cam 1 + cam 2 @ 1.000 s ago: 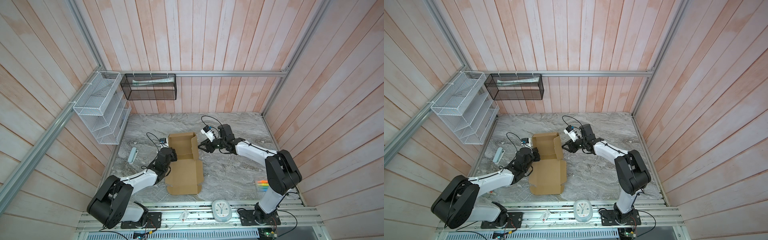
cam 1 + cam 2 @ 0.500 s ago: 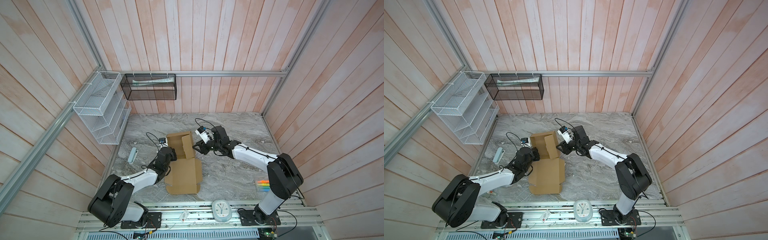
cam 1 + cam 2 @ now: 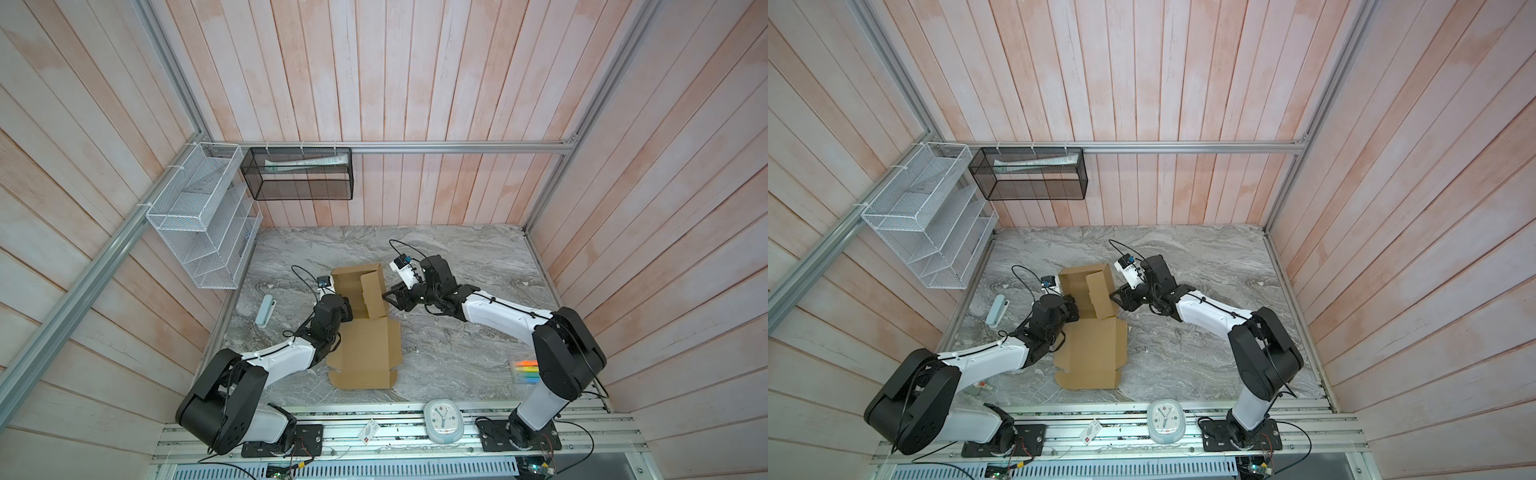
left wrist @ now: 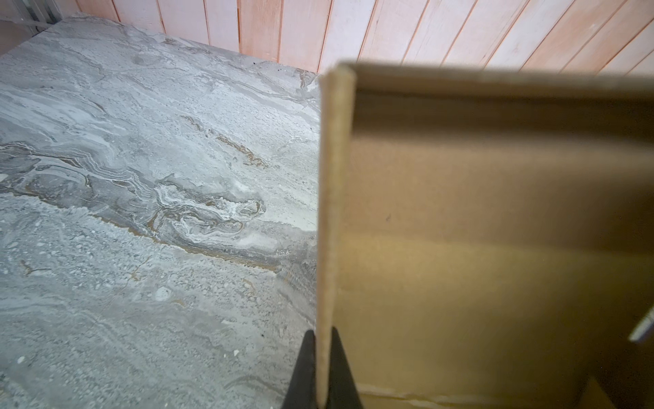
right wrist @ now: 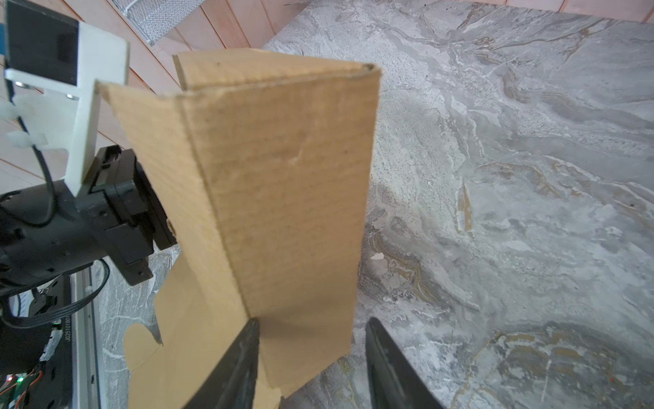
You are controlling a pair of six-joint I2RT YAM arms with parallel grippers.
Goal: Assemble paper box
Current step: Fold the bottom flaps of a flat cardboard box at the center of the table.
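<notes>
Left gripper (image 4: 323,354) is clamped on an upright wall (image 4: 331,212) of the paper box (image 3: 365,345), which we find half folded mid-table (image 3: 457,257). Our right gripper (image 5: 311,322), arm stretched low, has jaws apart just outside the opposite raised flap (image 5: 283,177). Behind, a black mesh basket (image 3: 299,193) holds a pale item.

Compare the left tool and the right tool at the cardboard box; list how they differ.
Left tool is shut, pinching a raised wall of the paper box; right tool stands open. Left tool has cardboard between both fingers; right tool has one finger against a raised flap, the other clear. Both have black fingers and work at the box's raised far end, from opposite sides.
</notes>
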